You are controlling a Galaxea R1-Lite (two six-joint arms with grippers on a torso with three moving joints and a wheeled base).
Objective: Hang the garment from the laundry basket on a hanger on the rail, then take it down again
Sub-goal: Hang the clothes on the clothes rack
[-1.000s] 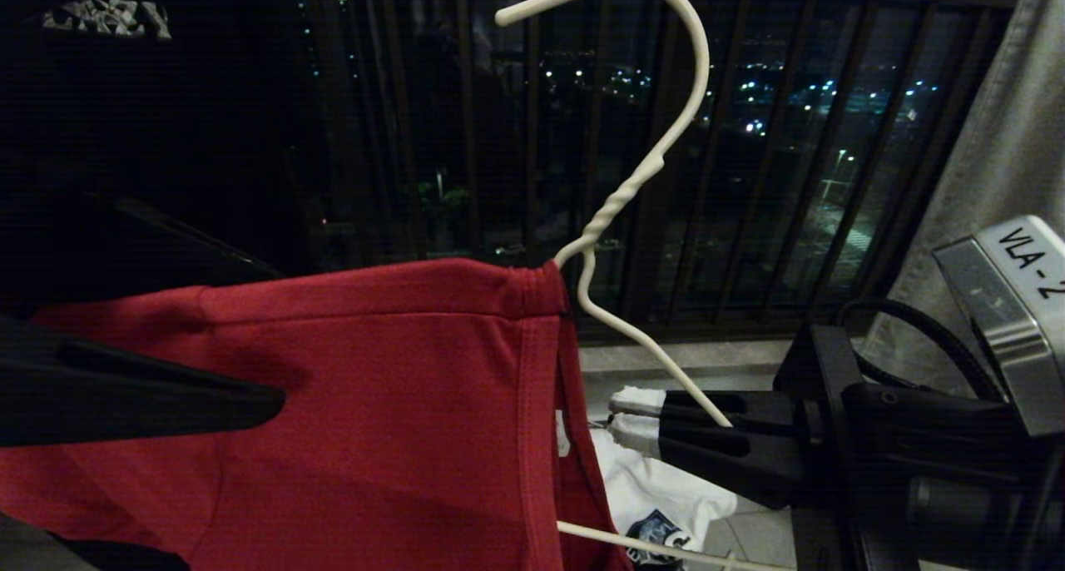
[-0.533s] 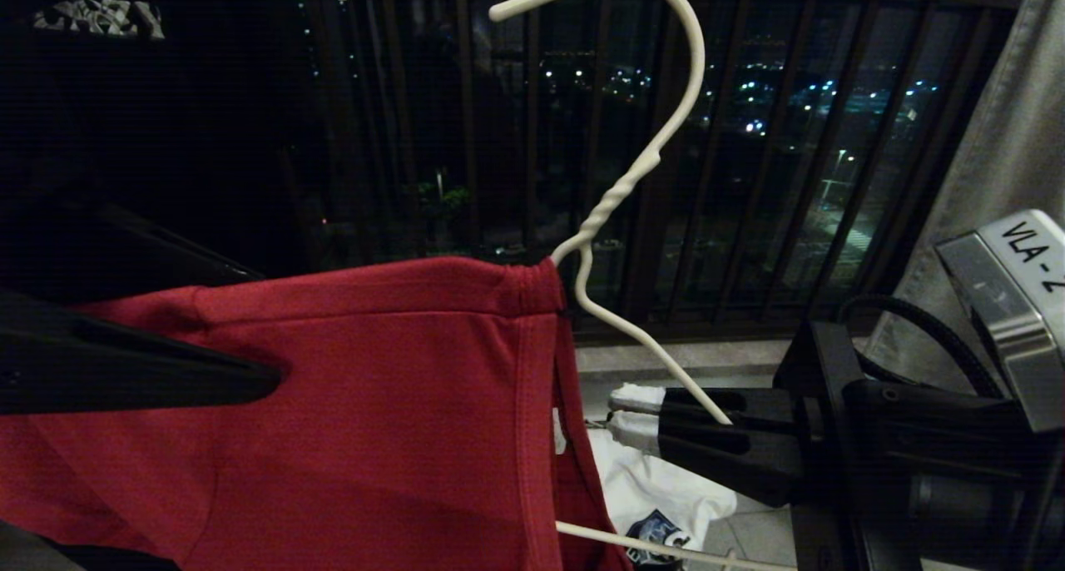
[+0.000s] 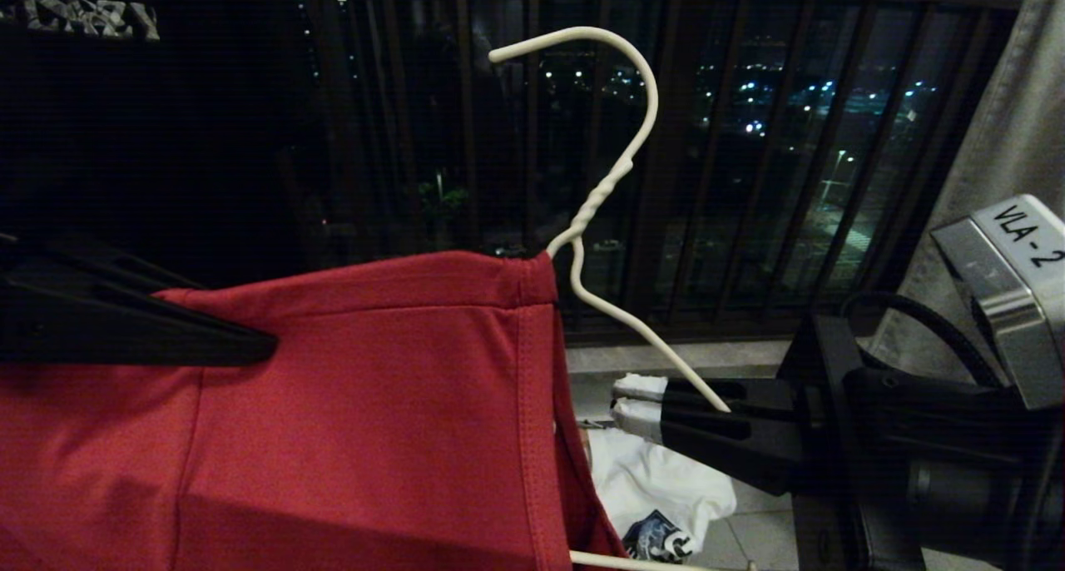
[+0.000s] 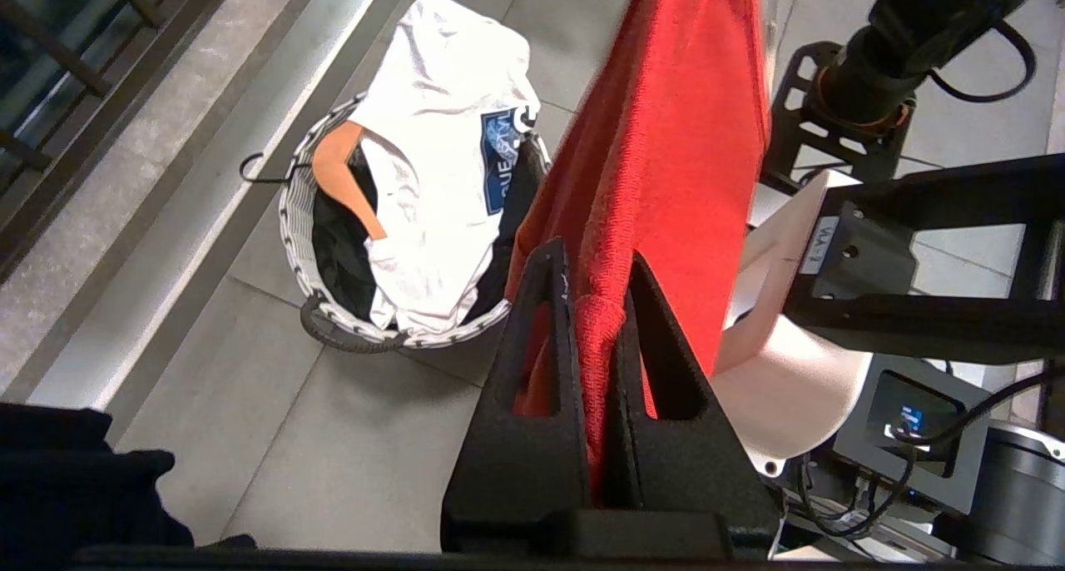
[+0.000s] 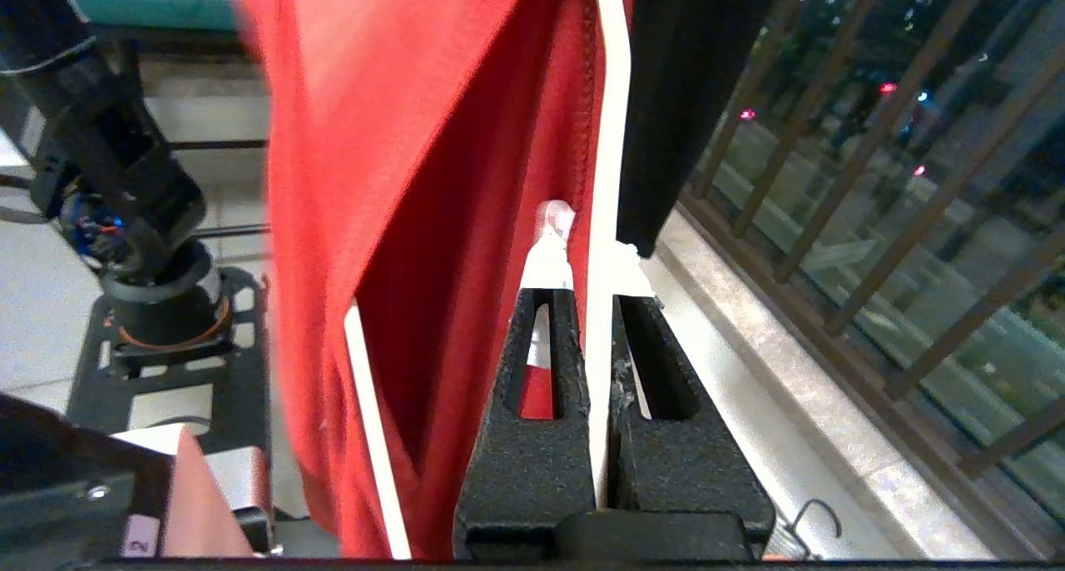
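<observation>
The left hand (image 3: 250,346) now pinches the red T-shirt (image 3: 374,404), where a second ago its jaws stood wide apart. The white wire hanger (image 3: 599,196) sits lower, its hook top clear of the upper edge of the head view, and the shirt's shoulder fabric lies flatter.

The garment (image 3: 374,404) is cut off by the head view's left and lower edges. The hanger's (image 3: 611,180) left shoulder is hidden under it. The rail is not shown.
</observation>
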